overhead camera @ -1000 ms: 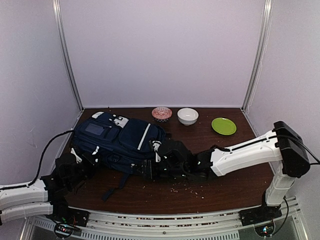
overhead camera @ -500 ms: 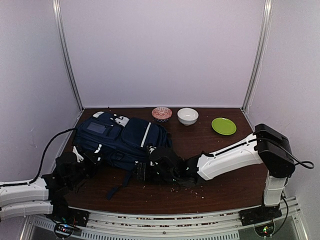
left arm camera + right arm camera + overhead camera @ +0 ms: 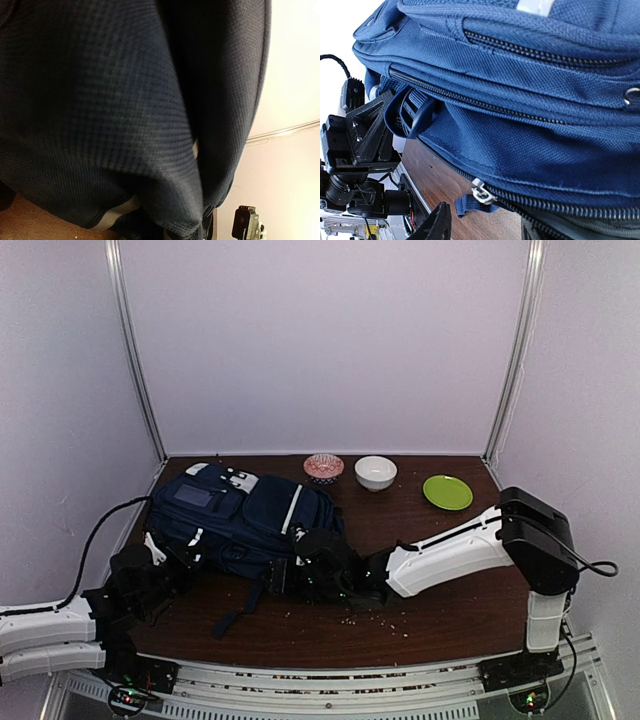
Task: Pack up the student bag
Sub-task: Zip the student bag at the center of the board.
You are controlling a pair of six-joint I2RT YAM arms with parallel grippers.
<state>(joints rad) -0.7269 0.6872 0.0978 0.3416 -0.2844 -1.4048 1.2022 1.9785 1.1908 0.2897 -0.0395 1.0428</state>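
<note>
The student bag (image 3: 240, 512), navy blue with white patches and a white stripe, lies flat on the left half of the brown table. My left gripper (image 3: 170, 562) presses into its near left corner. Navy fabric (image 3: 100, 100) fills the left wrist view and hides the fingers, which are shut on the bag. My right gripper (image 3: 285, 578) sits at the bag's near edge, open. In the right wrist view, its two dark fingertips (image 3: 437, 222) stand on either side of a silver zipper pull (image 3: 481, 191), without touching it.
A pink patterned bowl (image 3: 323, 467), a white bowl (image 3: 375, 472) and a green plate (image 3: 447, 492) stand along the back of the table. A dark strap (image 3: 235, 612) trails from the bag toward the near edge. Crumbs (image 3: 375, 618) are scattered under the right arm.
My right arm has reached further left along the bag's near edge, up to the zipper. The left arm has stayed in place, still shut.
</note>
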